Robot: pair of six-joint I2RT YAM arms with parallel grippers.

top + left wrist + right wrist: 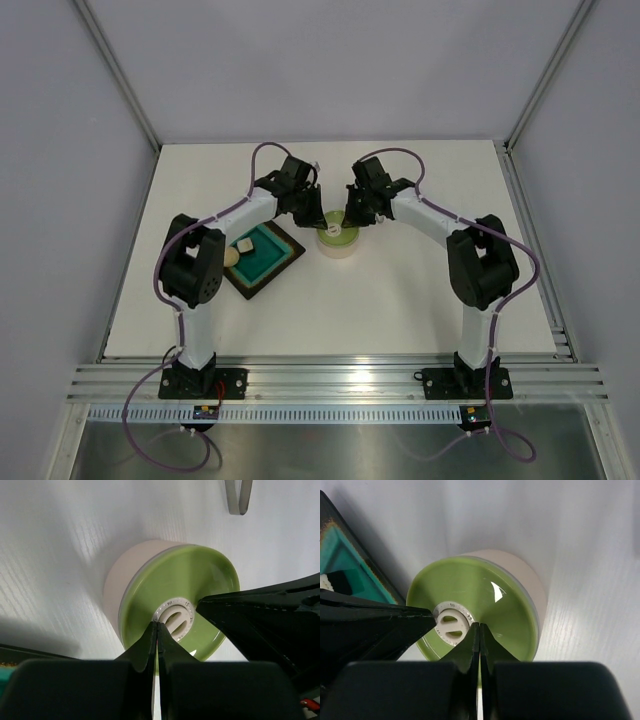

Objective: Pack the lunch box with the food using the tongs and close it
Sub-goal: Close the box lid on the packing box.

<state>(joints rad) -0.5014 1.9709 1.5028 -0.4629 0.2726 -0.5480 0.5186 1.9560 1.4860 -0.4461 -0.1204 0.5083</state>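
Observation:
The lunch box [338, 240] stands on the table with its light-green lid [185, 585] sitting on top; a white round dial [175, 616] marks the lid's centre. My left gripper [158, 624] is shut, its tips resting on the lid at the dial's edge. From the other side my right gripper [480, 625] is also shut, tips on the lid just beside the dial [452, 625]. Neither holds anything. Two pieces of food [238, 250] lie in the teal-lined tray [268, 262]. The bent end of the thin tongs [238, 500] lies on the table beyond the box.
The dark square tray [350, 565] sits close to the left of the lunch box. White walls enclose the table at the back and sides. Both arms [440, 225] arch inward over the table's middle.

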